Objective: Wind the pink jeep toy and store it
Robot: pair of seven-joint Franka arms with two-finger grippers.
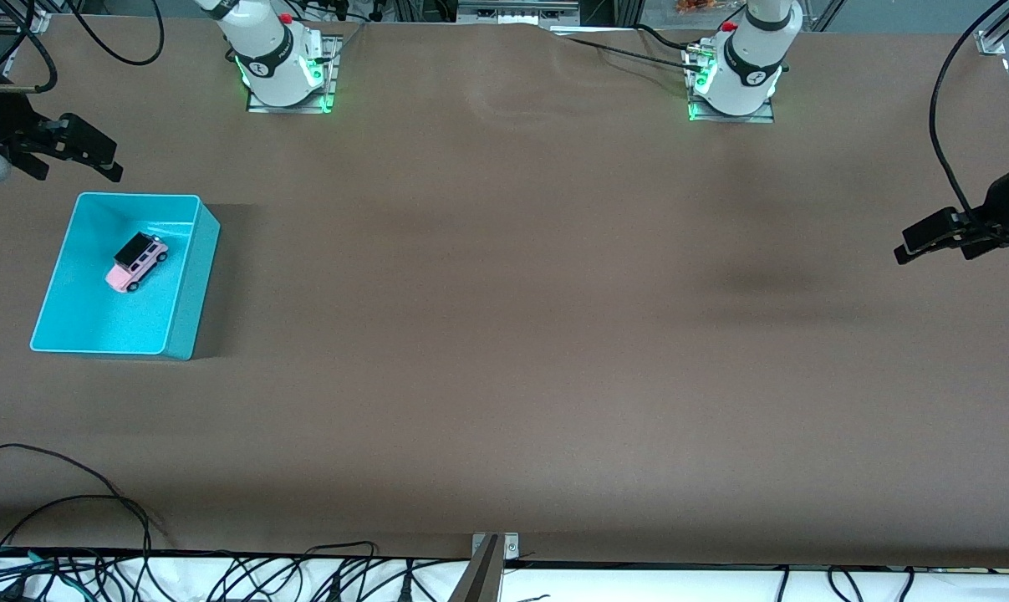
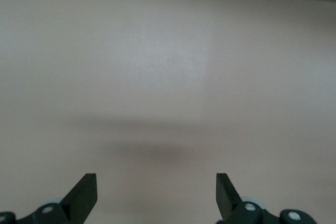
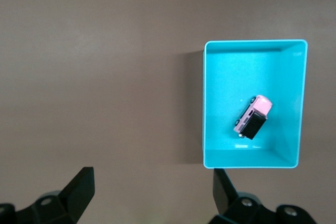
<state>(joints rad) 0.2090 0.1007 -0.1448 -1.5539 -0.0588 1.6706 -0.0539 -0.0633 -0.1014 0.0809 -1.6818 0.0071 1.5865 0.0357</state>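
Front view shows the pink jeep toy [image 1: 136, 263] inside the turquoise bin [image 1: 188, 311], light, rigid, probably best pinched across its flat sides, while the right gripper [image 1: 78, 159] and left gripper [image 1: 930, 242] hover with jaws spread, empty.

The pink jeep toy [image 1: 136, 262] [image 3: 252, 117], pale pink with a black roof and dark wheels, sat upright on its wheels, angled diagonally, inside the turquoise bin [image 1: 188, 297] [image 3: 252, 158].

A wide matte brown tabletop [image 1: 504, 334] spreads under me; tangled black cables [image 1: 94, 568] trail along its near edge.
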